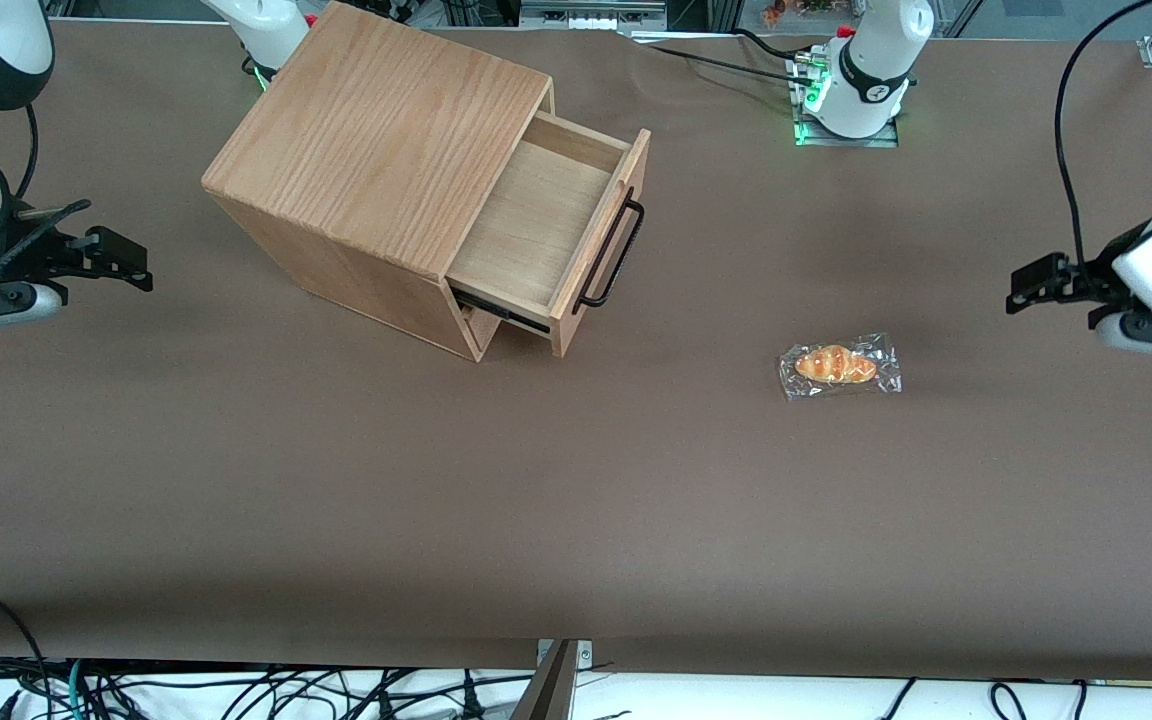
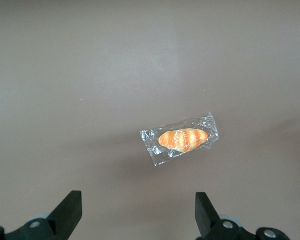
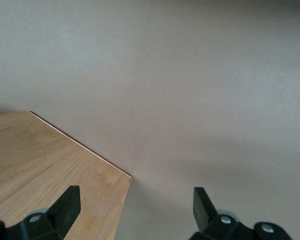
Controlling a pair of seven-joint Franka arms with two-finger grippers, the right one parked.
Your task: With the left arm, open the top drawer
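Observation:
The top drawer [image 1: 536, 225] of the oak cabinet [image 1: 376, 140] stands pulled out, and its pale plywood inside shows with nothing in it. Its black bar handle [image 1: 611, 250] faces the working arm's end of the table. The left arm's gripper [image 1: 1018, 290] hangs above the table at that end, well away from the handle. In the left wrist view the gripper [image 2: 137, 197] is open, its black fingers spread wide with a wrapped bread roll on the table ahead of them.
A small bread roll in a clear wrapper [image 1: 839, 366] lies on the brown table between the drawer and the gripper, slightly nearer the front camera; the roll [image 2: 181, 139] also shows in the left wrist view. The arm's base [image 1: 861, 75] stands at the table's back edge.

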